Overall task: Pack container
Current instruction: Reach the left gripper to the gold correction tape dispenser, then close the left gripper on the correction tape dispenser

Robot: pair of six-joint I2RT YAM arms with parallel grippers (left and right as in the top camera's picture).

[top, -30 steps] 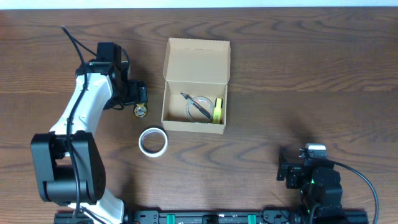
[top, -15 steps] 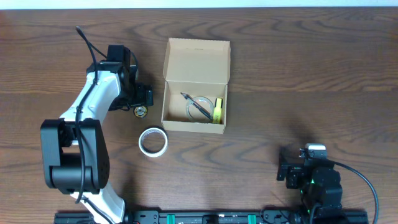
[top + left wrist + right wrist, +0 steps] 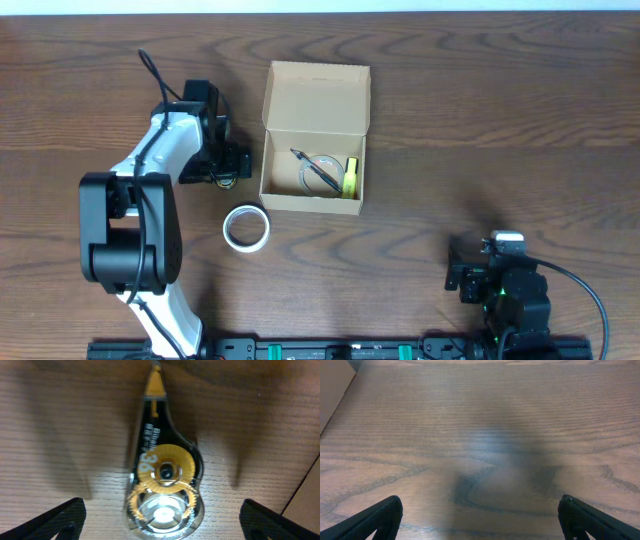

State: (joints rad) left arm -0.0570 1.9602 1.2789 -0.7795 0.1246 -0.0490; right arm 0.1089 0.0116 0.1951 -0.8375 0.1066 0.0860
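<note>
The container (image 3: 315,100) is a tan cardboard box standing open at the table's middle, its flap lid laid back; inside lie a clear tape roll, a black pen and a yellow item. A corner of it shows in the right wrist view (image 3: 332,387). My left gripper (image 3: 232,165) is open just left of the box, straddling a black-and-yellow correction tape dispenser (image 3: 162,475) that lies flat on the wood between the fingertips (image 3: 162,520). My right gripper (image 3: 480,517) is open and empty over bare wood near the front right (image 3: 470,275).
A white tape roll (image 3: 246,227) lies on the table in front of the box's left corner. The box's left wall stands close to the right of the left gripper.
My left arm has moved right toward the box and come down over the correction tape dispenser, which is now partly covered in the overhead view. The right arm has not moved.
</note>
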